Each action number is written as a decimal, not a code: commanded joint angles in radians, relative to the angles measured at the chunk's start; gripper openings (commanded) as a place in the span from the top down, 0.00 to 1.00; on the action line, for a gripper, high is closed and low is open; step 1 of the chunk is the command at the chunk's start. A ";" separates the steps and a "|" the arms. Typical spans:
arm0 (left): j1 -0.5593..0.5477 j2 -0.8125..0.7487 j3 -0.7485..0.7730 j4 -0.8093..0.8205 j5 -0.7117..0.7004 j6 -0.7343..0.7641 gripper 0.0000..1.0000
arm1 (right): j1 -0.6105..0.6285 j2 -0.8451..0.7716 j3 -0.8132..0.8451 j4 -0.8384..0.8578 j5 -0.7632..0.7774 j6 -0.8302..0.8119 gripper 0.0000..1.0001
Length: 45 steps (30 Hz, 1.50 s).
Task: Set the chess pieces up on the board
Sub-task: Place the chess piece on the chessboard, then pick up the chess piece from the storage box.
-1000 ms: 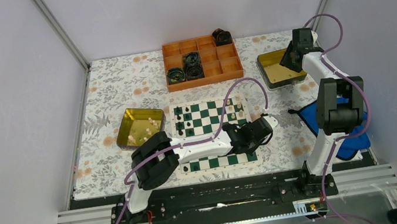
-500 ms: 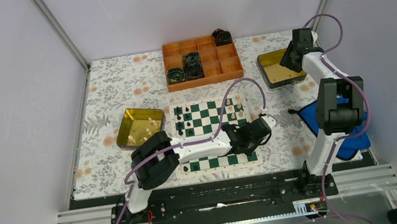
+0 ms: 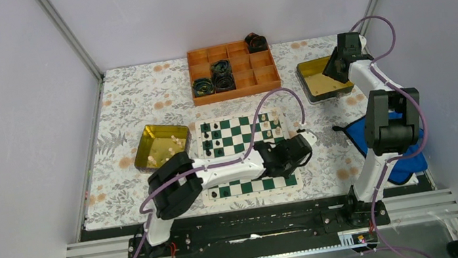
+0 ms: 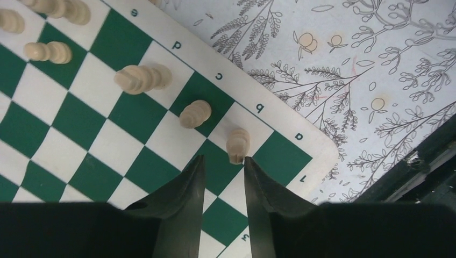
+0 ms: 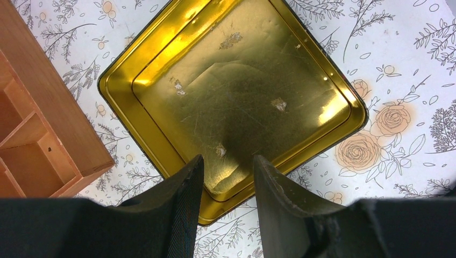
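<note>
Partly done: some chess pieces [image 4: 142, 78] stand on the board [image 4: 80, 115], others wait in a tin [image 3: 151, 139]; left gripper [image 4: 223, 160] and right gripper [image 5: 228, 160] fingers spread, empty.

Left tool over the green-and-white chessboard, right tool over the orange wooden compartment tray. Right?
No. The right tool hangs over the gold square metal tin, the orange wooden compartment tray beside it, per the right wrist view. The left tool is over the green-and-white chessboard.
</note>
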 commanded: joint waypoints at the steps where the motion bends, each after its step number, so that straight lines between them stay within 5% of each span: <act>1: 0.007 -0.105 0.038 -0.061 -0.071 -0.029 0.56 | -0.005 -0.013 -0.002 0.029 -0.011 0.001 0.54; 5: 0.007 -0.197 0.022 -0.114 -0.127 -0.085 0.40 | -0.005 -0.004 0.001 0.030 -0.018 0.002 0.54; 18: 0.174 -0.481 -0.079 -0.288 -0.303 -0.346 0.15 | -0.005 0.005 0.004 0.030 -0.031 0.005 0.55; 31: 0.671 -0.567 -0.239 -0.362 -0.275 -0.576 0.13 | -0.005 0.006 -0.001 0.033 -0.043 0.009 0.55; 45: 0.932 -0.567 -0.413 -0.267 -0.133 -0.594 0.22 | -0.003 0.022 -0.001 0.038 -0.056 0.013 0.55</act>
